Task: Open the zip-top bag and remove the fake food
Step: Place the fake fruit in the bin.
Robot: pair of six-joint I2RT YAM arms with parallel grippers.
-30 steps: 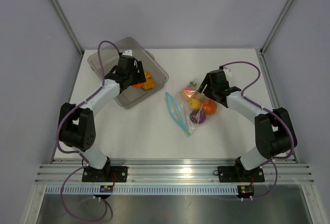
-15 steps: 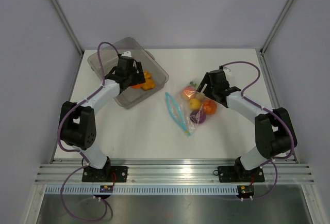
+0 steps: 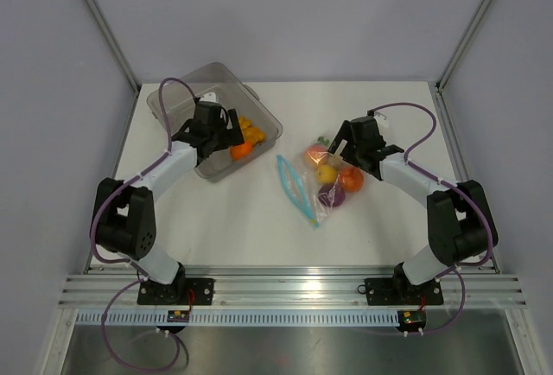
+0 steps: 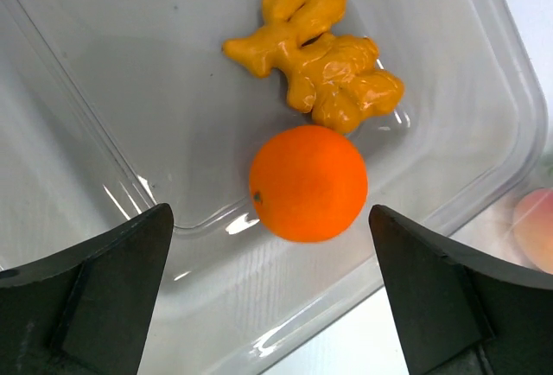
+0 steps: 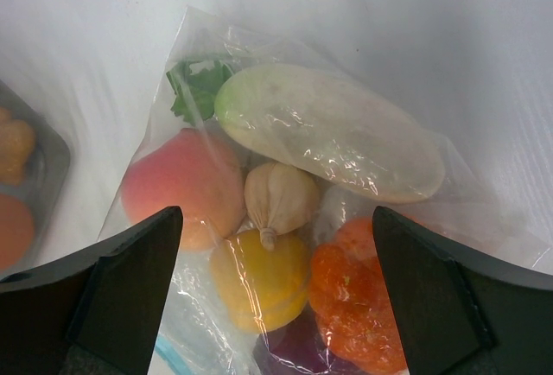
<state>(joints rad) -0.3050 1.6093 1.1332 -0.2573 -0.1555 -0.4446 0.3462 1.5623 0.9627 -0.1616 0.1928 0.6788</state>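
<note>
The zip-top bag (image 3: 327, 178) lies at mid-right of the table, its light-blue zip strip (image 3: 295, 190) turned toward the centre. Fake food shows through the plastic: a peach (image 5: 177, 187), a long white vegetable (image 5: 328, 133), a garlic bulb (image 5: 281, 195), a yellow fruit (image 5: 259, 280), an orange piece (image 5: 359, 301) and a purple one (image 3: 331, 195). My right gripper (image 5: 276, 219) hangs open just above the bag's far end, holding nothing. My left gripper (image 4: 270, 219) is open over the clear tub (image 3: 177, 103). In the tub lie an orange (image 4: 307, 183) and a yellow ginger root (image 4: 315, 55).
The rigid tub's near rim (image 4: 449, 219) runs on the near side of the left fingers. Grey walls and metal posts (image 3: 104, 21) close in the table on three sides. A metal rail (image 3: 294, 289) with both arm bases lines the near edge.
The left gripper has opened and drawn back a little, leaving the orange lying free in the tub. The right gripper's jaws have spread wider above the bag.
</note>
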